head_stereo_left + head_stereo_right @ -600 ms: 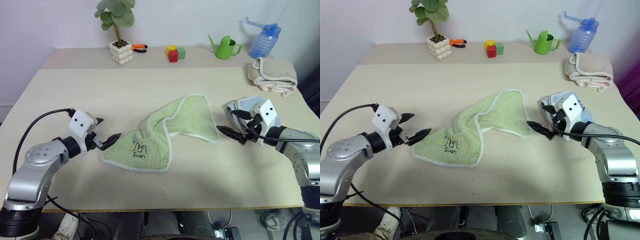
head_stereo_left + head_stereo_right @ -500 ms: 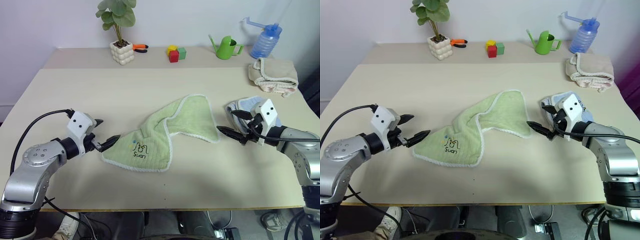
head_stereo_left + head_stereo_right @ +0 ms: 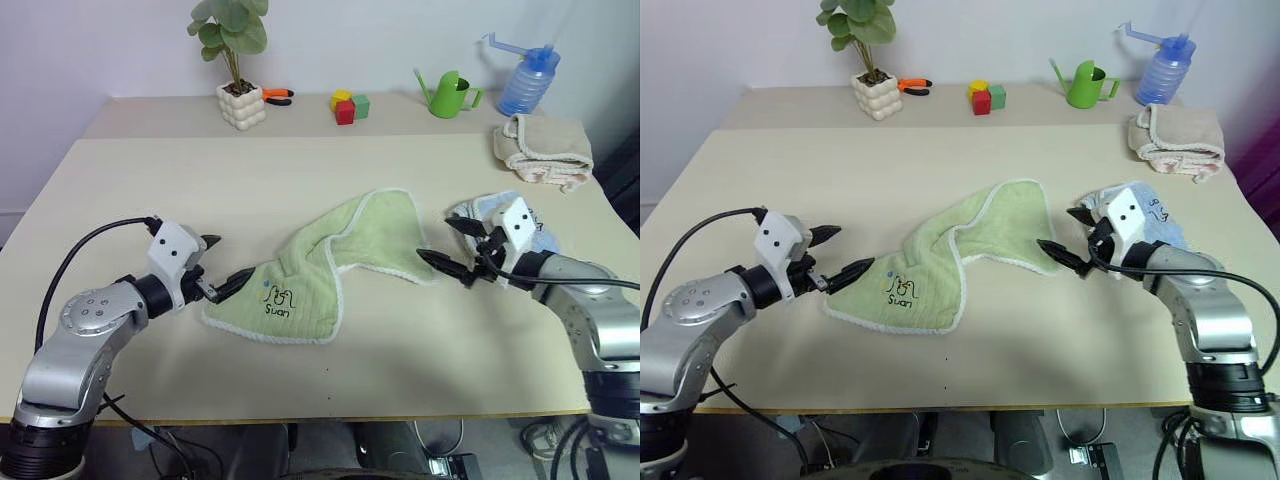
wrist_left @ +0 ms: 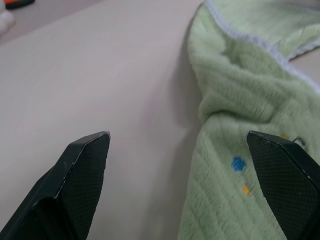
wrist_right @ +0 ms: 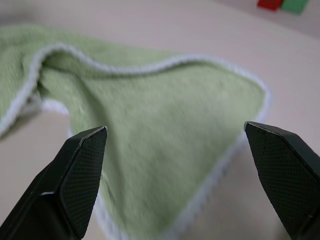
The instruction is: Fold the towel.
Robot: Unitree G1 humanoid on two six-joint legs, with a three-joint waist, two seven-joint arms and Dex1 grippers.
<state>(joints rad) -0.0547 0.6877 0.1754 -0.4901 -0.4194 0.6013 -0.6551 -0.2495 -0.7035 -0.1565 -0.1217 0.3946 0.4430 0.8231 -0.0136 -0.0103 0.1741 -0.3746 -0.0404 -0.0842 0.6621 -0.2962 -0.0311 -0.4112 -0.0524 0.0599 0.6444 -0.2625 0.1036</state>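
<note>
Both eye views look forward and down from the head over the whole counter (image 3: pixel 300 370), sharing it. Each wrist view looks along its gripper, close upon the towel (image 3: pixel 960 255).

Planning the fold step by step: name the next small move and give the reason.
Probably ease both open grippers onto the towel's ends and close. The left gripper sits at the logo end, the right gripper at the far corner; neither holds cloth, and the towel lies twisted on the table.
</note>
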